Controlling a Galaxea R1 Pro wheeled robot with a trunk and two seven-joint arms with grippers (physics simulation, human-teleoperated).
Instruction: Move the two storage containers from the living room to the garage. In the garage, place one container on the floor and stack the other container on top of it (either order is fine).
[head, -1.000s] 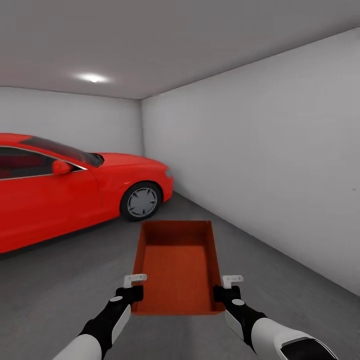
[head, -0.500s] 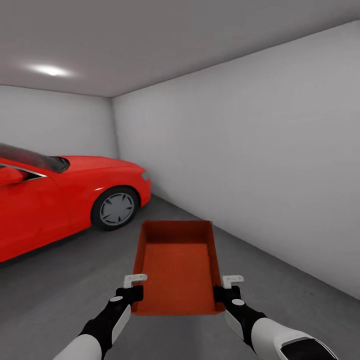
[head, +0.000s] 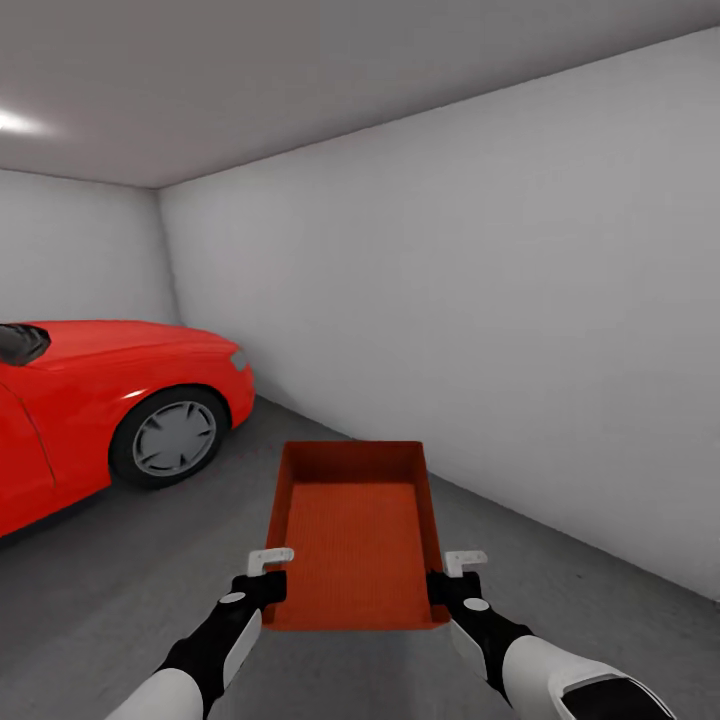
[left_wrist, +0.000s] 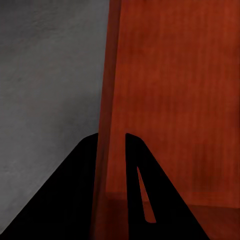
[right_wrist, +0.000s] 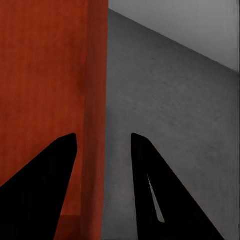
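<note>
An orange-red rectangular open-top storage container (head: 355, 535) is carried in front of the robot, held level above the dark grey mottled concrete floor (head: 130, 560) of the garage. Both arms are stretched forward and low, roughly parallel, with black wrists and white forearms seen at the lower edge of the head view. The left gripper (head: 262, 580) is set on the container's near left wall, and the right gripper (head: 452, 580) on its near right wall. In the left wrist view, the left gripper (left_wrist: 111, 150) is seen with one black finger on each side of the orange-red wall (left_wrist: 107, 100), with a gap visible between the inner finger and the wall. In the right wrist view, the right gripper (right_wrist: 102, 150) straddles the opposite wall (right_wrist: 95, 100), one finger inside the container and one outside; a gap is visible between the outer finger and the wall, so a firm clamp cannot be confirmed there. A glossy red car (head: 110, 400) is parked to the left, and a plain white wall (head: 480, 300) runs along the right.
</note>
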